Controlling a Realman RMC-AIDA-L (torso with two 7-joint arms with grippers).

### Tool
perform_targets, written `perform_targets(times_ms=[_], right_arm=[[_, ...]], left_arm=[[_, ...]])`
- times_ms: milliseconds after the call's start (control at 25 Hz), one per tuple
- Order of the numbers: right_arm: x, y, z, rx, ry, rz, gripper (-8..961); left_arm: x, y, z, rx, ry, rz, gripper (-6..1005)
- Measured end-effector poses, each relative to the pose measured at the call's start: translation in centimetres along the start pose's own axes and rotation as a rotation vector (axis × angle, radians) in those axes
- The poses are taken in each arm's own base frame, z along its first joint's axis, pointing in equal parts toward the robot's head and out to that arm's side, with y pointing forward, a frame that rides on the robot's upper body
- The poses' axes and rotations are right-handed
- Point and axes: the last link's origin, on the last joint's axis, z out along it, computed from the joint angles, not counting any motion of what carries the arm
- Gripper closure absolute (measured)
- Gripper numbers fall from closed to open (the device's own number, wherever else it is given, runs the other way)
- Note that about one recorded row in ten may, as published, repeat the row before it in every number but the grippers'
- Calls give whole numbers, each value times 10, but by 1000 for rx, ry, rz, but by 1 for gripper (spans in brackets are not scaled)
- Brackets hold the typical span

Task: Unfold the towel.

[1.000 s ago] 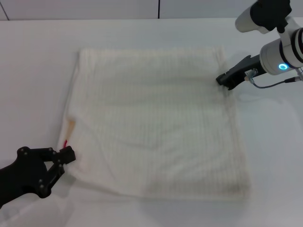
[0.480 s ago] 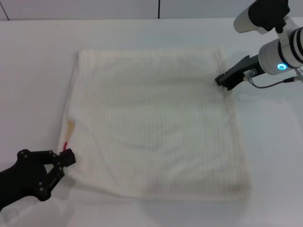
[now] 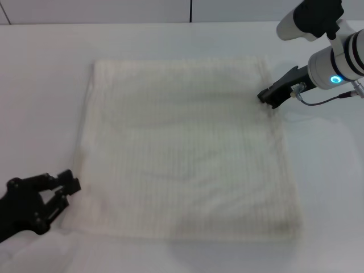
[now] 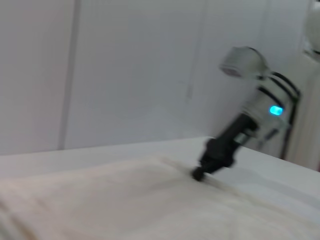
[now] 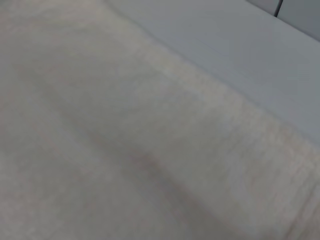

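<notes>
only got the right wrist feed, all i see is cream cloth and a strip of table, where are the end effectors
Observer: The right end effector sits at the towel's right edge near the far corner, tip down against the hem.
Operator: and the left one
Observer: The left end effector is off the cloth, just outside the towel's near-left corner, fingers apart and holding nothing.
Operator: is the towel open yet
Observer: In the head view it lies spread out flat as a rough square on the white table, with no fold showing.
</notes>
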Motion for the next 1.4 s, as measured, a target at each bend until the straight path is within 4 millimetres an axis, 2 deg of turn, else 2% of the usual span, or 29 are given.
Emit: perform_targets(times_ms=[360, 600, 720, 800, 880, 1040, 1240, 1360, 1400], right_arm=[[-1, 2, 0, -6, -3, 2, 953], [-6, 2, -4, -2, -50, 16, 954], [-14, 3, -13, -9, -164, 26, 953], [-23, 7, -24, -39, -363, 17, 953], [-26, 8, -27, -47, -432, 13, 954], [-25, 10, -39, -22, -752, -8, 954], [-11, 7, -44, 211, -1094, -21, 953], [-6, 4, -49, 365, -1175, -48, 953], [-6, 3, -50, 403, -1186, -63, 953]], left_arm=[[-3, -6, -22, 146, 47, -29, 701], [-3, -8, -26, 183, 67, -24, 432], [-4, -3, -19, 221, 137, -4, 326], [-5, 1, -13, 253, 194, 15, 255], [-5, 4, -8, 287, 240, 37, 257], [-4, 11, -3, 375, 329, 77, 259], [-5, 22, 11, 547, 417, 146, 259], [-5, 22, 11, 547, 417, 146, 259], [-6, 24, 16, 589, 416, 157, 259]])
